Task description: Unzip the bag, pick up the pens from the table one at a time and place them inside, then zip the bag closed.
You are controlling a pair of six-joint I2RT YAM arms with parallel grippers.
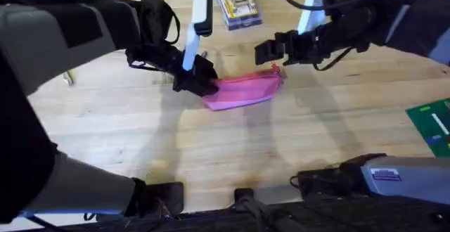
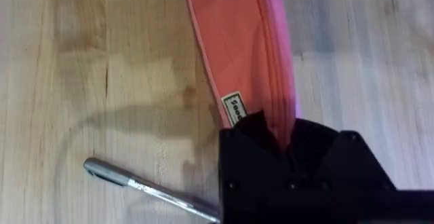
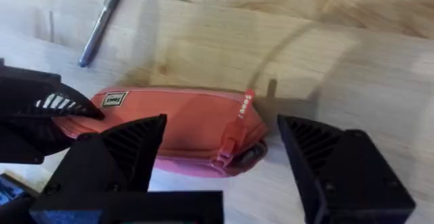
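Broadly, the bag (image 1: 245, 91) is held above the plank-grained table (image 1: 126, 126)

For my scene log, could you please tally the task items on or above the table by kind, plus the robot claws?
Pink pouch: 1
Grey pen: 1
Claws: 2, the left claw shut on the pouch's end, the right claw open over the zipper pull
Total: 4

Wooden table (image 1: 211, 147): pouch (image 1: 242, 91) held above it, probably pen (image 2: 146, 189).
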